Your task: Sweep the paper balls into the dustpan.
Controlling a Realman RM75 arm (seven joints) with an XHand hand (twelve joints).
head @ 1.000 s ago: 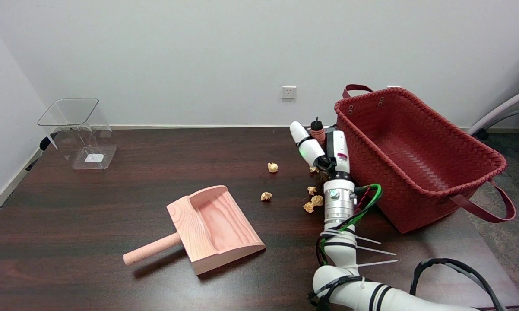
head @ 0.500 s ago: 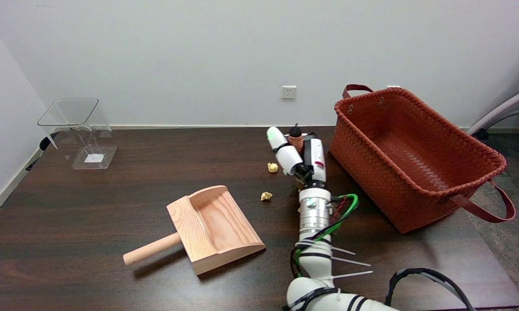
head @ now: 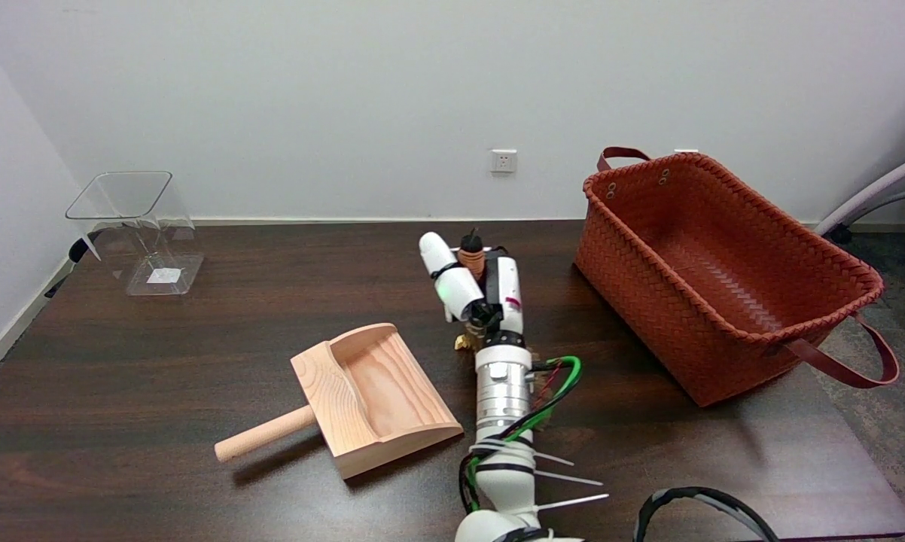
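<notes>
My right hand (head: 479, 290) stands mid-table and grips a small brush (head: 470, 258); only its brown handle top with a black tip pokes out above the fingers. One crumpled yellowish paper ball (head: 464, 343) peeks out at the base of the hand, and the others are hidden behind the hand and wrist. The wooden dustpan (head: 377, 391) lies to the lower left of the hand, with its open mouth facing right and toward the far edge and its round handle pointing left. A short gap of table separates the hand from the pan's mouth.
A large red woven basket (head: 723, 271) stands at the right of the table. A clear plastic bin (head: 140, 229) sits at the far left corner. Part of a chair (head: 874, 196) shows beyond the table's right edge.
My right hand with the brush has swept left across the table, from beside the basket to near the dustpan. The paper balls that lay loose there are now mostly hidden behind the hand.
</notes>
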